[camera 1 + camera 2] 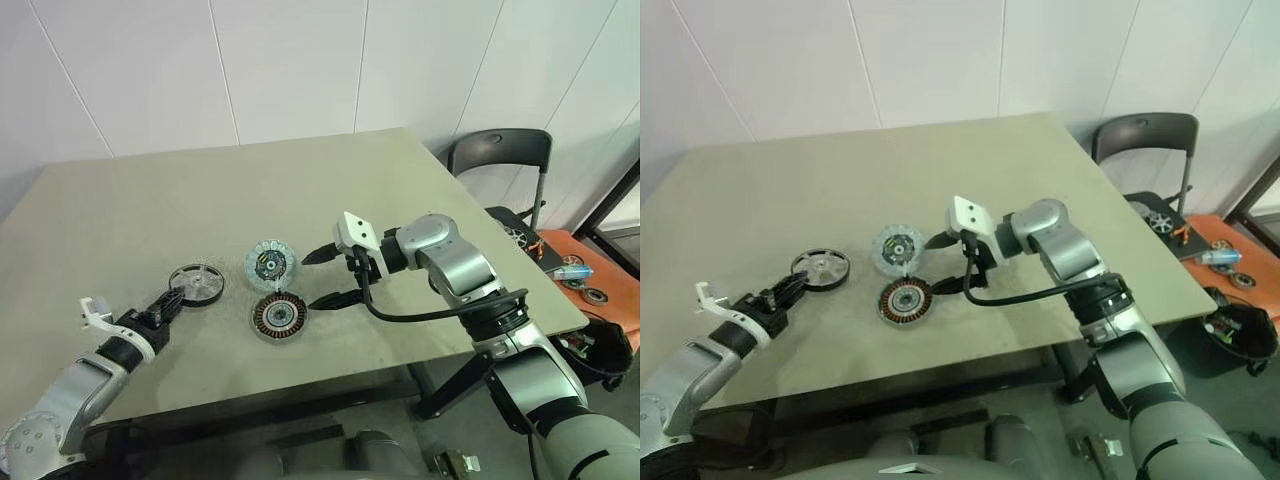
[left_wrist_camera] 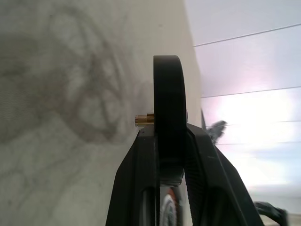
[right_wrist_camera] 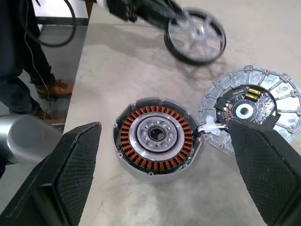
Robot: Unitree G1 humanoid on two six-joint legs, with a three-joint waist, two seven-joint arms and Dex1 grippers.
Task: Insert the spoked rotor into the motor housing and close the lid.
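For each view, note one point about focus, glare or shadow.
Left wrist view: the thin black spoked rotor is sharp edge-on, bright wall glare behind. Right wrist view: the copper-wound round motor housing and pale-segmented silver lid are crisp, the rotor blurred. Left eye view: soft shadows on the beige table.

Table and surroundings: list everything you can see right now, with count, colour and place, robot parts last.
table: one, olive-grey, centre of the scene
spoked rotor: one, black rim with silvery spokes, at the table's left front, pinched at its rim by the left gripper
motor housing: one, silver with copper-brown windings, near the front edge, open side up
lid: one, silver-grey with dark centre, just behind the housing, segmented face up
chair: one, black, past the table's right side
orange surface: one, at far right, small parts on it
person's legs: dark trousers, brown shoes, beside the table
left gripper: black, closed on the rotor
right gripper: black, open, beside housing and lid
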